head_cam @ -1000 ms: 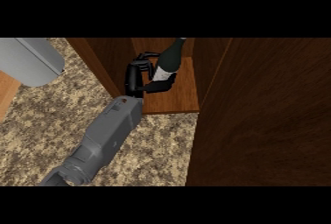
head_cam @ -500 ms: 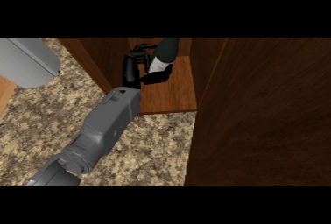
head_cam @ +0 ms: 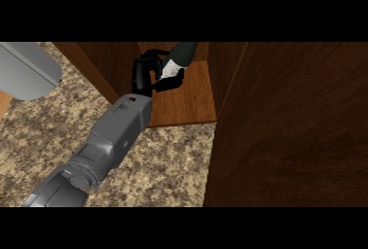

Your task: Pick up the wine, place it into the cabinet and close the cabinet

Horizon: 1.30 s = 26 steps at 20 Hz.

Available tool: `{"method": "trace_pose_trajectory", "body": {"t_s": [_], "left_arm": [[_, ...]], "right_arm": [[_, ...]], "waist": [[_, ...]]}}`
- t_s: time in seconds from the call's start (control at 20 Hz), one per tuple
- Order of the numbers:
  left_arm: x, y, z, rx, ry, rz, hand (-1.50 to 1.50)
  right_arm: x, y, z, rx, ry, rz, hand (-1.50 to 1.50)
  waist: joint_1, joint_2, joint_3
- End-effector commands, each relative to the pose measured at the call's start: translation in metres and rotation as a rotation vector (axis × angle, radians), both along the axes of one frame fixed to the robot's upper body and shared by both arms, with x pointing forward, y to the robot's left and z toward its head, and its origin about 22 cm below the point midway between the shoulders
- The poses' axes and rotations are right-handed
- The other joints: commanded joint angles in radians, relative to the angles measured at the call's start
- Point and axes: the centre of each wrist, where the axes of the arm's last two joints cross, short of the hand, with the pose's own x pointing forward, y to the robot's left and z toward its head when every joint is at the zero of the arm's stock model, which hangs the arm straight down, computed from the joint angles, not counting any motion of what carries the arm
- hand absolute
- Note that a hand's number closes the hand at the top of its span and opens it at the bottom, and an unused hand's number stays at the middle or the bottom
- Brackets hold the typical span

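The dark glass wine bottle with the white label (head_cam: 174, 62) sits tilted inside the open wooden cabinet (head_cam: 188, 104), its neck leaning toward the upper right, above the cabinet's brown shelf board and close to the back. The black left robot hand (head_cam: 149, 74) is curled round the bottle's labelled body, grasping it, with the grey forearm (head_cam: 115, 136) reaching in from the speckled stone tabletop (head_cam: 169, 165). Whether the bottle's base already touches the shelf cannot be told. The main risk, as I judge it, is release while the bottle is tilted: it could topple or roll toward the shelf's front edge. The large dark wooden cabinet door (head_cam: 287, 126) stands just beside the forearm, so swinging it shut before the arm is clear would jam it. A pale grey rounded object (head_cam: 25, 68) lies at the left. The right robot hand is not visible.
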Motion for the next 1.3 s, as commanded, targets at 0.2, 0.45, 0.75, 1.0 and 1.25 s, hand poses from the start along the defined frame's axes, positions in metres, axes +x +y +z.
{"method": "trace_pose_trajectory", "body": {"t_s": [0.2, 0.45, 0.75, 1.0, 1.25], "left_arm": [[-0.004, 0.012, -0.010, 0.010, 0.047, 0.041, 1.50], [-0.010, 0.003, -0.018, -0.228, 0.074, 0.006, 1.50], [-0.022, 0.005, -0.038, -0.329, 0.123, -0.026, 1.50], [-0.032, 0.013, -0.054, -0.377, 0.132, -0.003, 1.50], [-0.047, 0.022, -0.074, -0.414, 0.148, -0.022, 1.50]], "right_arm": [[-0.009, 0.000, -0.001, 0.007, -0.010, 0.059, -1.50], [-0.009, 0.007, 0.000, 0.019, -0.014, 0.065, -1.50], [-0.008, 0.002, 0.001, 0.002, -0.014, 0.067, -1.50], [-0.006, 0.009, 0.004, 0.017, -0.021, 0.104, -1.50], [0.001, 0.012, 0.001, 0.020, 0.001, 0.110, -1.50]], "waist": [[-0.011, 0.008, -0.001], [-0.012, 0.010, -0.004], [-0.036, 0.007, -0.002], [-0.060, 0.009, -0.004], [-0.066, 0.007, -0.004]]}}
